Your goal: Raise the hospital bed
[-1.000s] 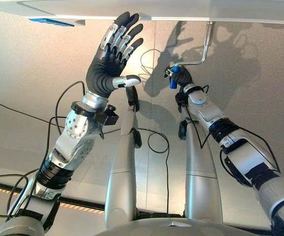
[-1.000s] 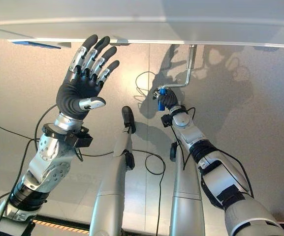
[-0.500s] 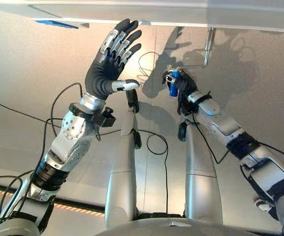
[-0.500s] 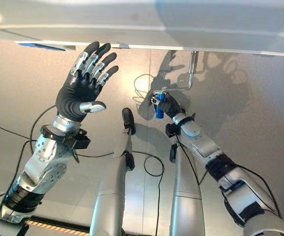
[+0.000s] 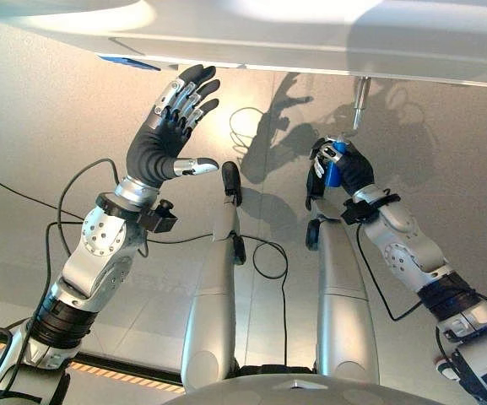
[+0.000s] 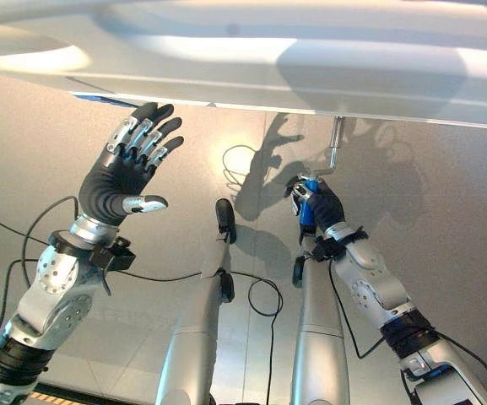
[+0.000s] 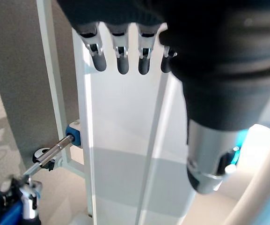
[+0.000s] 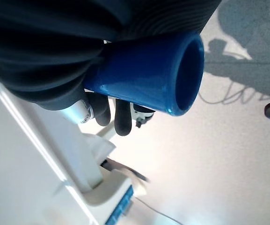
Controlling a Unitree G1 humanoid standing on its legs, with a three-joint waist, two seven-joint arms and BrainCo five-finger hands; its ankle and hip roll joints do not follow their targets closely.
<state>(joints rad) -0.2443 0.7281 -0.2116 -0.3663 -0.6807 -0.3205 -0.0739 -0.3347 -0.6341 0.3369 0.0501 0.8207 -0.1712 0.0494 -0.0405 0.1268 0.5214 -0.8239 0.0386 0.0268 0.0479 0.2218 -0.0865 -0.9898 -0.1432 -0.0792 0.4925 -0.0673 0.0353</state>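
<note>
A white hospital bed frame (image 5: 311,34) runs across the far side of the scene. A chrome crank rod (image 5: 359,101) comes down from under it and ends in a blue handle (image 5: 334,165). My right hand (image 5: 350,171) is shut on that blue handle (image 8: 144,79), its fingers curled round it. The rod (image 7: 55,151) and the blue handle (image 7: 6,213) also show in the left wrist view. My left hand (image 5: 169,135) is raised to the left, open with fingers spread, holding nothing, just below the bed's edge.
A blue fitting (image 5: 133,63) sits on the underside of the bed frame above my left hand. The grey floor (image 5: 446,169) spreads below the bed.
My right hand has swung the blue handle to the right and upward, turning the crank. The left hand has drifted slightly left. The camera has also shifted.
</note>
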